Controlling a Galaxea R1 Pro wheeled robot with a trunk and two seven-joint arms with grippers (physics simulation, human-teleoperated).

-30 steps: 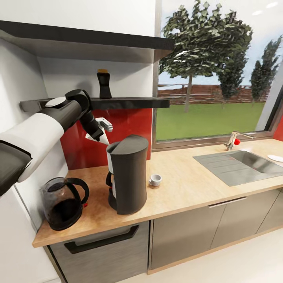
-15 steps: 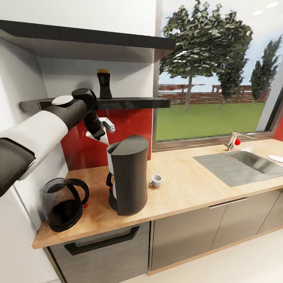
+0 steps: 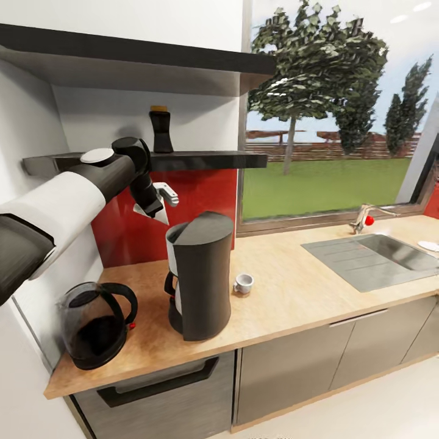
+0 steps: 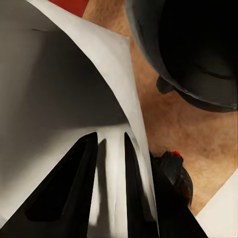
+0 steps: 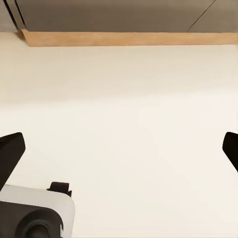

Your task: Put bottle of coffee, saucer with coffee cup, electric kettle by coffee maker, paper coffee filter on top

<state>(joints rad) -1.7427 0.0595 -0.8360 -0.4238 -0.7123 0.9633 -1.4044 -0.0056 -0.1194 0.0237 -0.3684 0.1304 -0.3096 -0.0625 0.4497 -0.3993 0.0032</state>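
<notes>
Here the left pincer (image 3: 160,201) pinches the paper coffee filter (image 3: 152,211) above and behind the coffee maker (image 3: 200,274) on the bench (image 3: 286,286). The electric kettle (image 3: 96,325) stands left of it, the coffee cup (image 3: 243,283) right. The bottle of coffee (image 3: 161,129) sits on the kitchen shelf (image 3: 201,160). The right pincer (image 5: 119,148) is spread wide over the floor (image 5: 129,99).

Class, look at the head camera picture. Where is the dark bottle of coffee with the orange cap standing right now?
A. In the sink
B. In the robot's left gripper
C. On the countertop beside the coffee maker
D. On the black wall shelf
D: the bottle of coffee stands upright on the black wall shelf, above the coffee maker, while the left gripper holds the white paper filter.
</notes>
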